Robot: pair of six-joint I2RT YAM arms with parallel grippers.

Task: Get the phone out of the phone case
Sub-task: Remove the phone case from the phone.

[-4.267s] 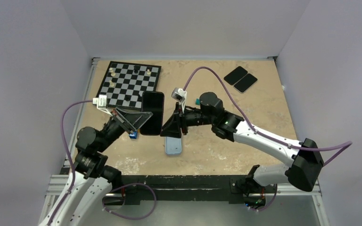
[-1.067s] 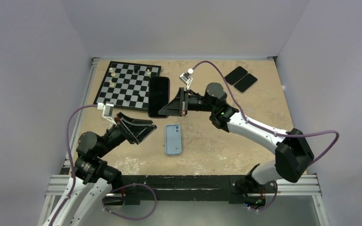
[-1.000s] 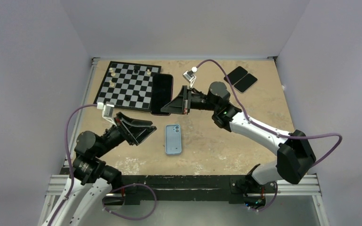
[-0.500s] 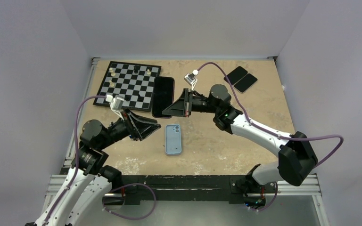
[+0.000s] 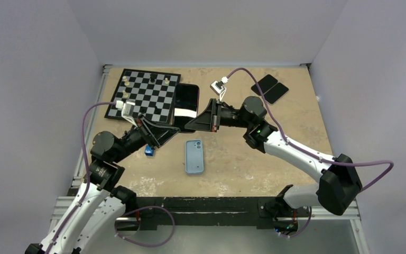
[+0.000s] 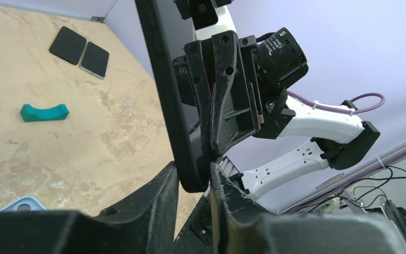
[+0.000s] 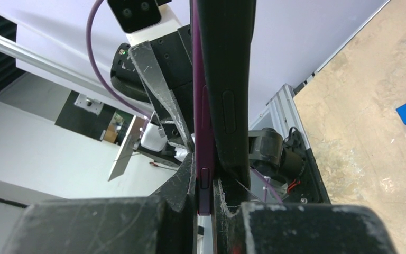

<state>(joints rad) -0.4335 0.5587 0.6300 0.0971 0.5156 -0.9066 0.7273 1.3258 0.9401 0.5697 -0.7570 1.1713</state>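
Observation:
A dark slab, the phone with its black phone case, is held flat above the table's middle, between both grippers. In the right wrist view the purple phone sits between the fingers of my right gripper, which is shut on it. The black phone case stands peeled slightly away along the phone's side. In the left wrist view my left gripper has a finger on each side of the phone case at its lower corner, pinching it.
A light blue case lies flat on the table below the grippers. A small blue block sits by the left arm. A chessboard with a few pieces is at the back left, two black pads at the back right, and a teal piece lies mid-table.
My left arm has moved back to the phone, and its jaws have narrowed onto the case's corner. The right gripper has shifted the phone slightly right.

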